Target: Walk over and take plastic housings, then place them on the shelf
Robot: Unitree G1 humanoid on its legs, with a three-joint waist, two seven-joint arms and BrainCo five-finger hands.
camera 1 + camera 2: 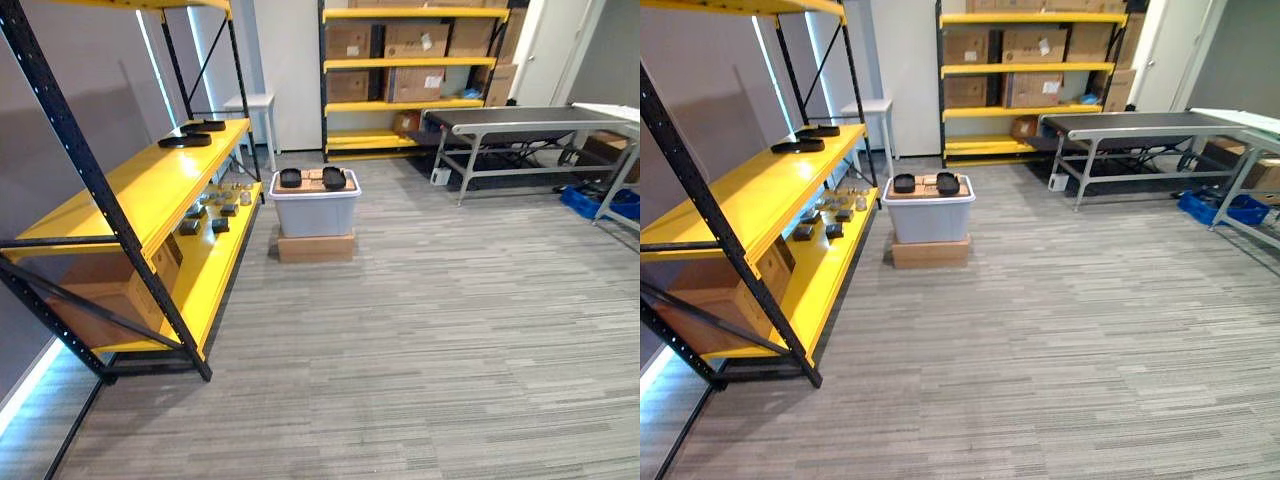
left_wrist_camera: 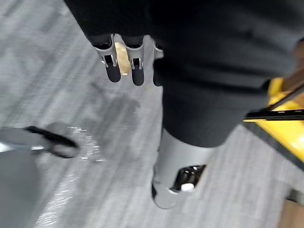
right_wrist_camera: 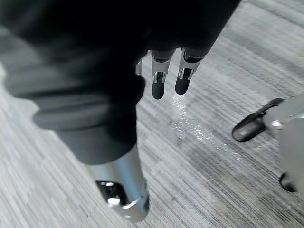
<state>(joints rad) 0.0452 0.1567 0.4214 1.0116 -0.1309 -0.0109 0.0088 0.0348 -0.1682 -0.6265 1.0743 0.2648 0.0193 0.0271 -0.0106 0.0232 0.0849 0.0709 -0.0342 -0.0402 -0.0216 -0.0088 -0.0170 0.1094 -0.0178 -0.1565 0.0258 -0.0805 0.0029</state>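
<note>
Right hand (image 3: 159, 78) hangs above grey striped floor (image 3: 213, 185). Fingers (image 3: 184, 81) straight and loose, thumb (image 3: 121, 183) apart, nothing held. Shiny patch on floor just past fingertips.

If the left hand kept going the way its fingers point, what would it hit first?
Most likely the floor: the left hand points down at it, with nothing visible between.

Housings (image 1: 291, 178) lie atop the bin (image 1: 316, 214), right of the shelf (image 1: 140, 190)
</note>
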